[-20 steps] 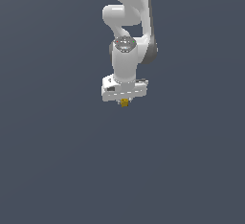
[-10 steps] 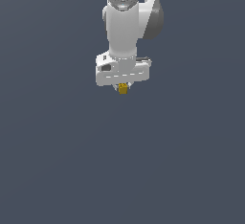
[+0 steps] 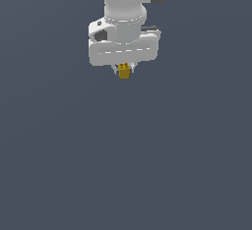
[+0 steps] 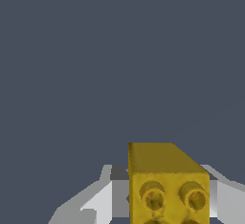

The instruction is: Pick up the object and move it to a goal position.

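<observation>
The gripper is pinching the little yellow block between its fingers, carrying it in the air over the plain grey floor. To do this well, I'd say keep the squeeze steady and travel smoothly, no jerks, since the hold looks small. The block is sitting right under the white hand, poking out just below the fingertips, studs facing the wrist camera.
</observation>
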You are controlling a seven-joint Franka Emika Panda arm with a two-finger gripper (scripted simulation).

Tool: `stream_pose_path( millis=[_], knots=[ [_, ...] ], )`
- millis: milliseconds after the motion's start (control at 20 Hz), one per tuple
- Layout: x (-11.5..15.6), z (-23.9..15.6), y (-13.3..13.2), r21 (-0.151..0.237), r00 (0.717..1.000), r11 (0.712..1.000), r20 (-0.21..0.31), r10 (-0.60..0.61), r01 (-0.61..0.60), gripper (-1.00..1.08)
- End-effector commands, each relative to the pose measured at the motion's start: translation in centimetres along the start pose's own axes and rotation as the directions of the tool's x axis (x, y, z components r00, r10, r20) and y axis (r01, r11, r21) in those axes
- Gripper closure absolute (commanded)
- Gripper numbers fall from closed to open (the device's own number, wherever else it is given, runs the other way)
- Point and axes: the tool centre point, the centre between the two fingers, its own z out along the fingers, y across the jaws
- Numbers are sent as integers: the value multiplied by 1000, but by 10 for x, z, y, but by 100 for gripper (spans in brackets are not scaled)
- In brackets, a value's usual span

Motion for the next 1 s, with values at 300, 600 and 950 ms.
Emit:
stream_pose_path(
  millis=[300,600,950],
  knots=[
    [9,-68,7,0,1000,1000,1,0,0,108],
    [13,-92,9,0,1000,1000,1,0,0,108],
    [15,-102,10,0,1000,1000,1,0,0,108]
  ],
)
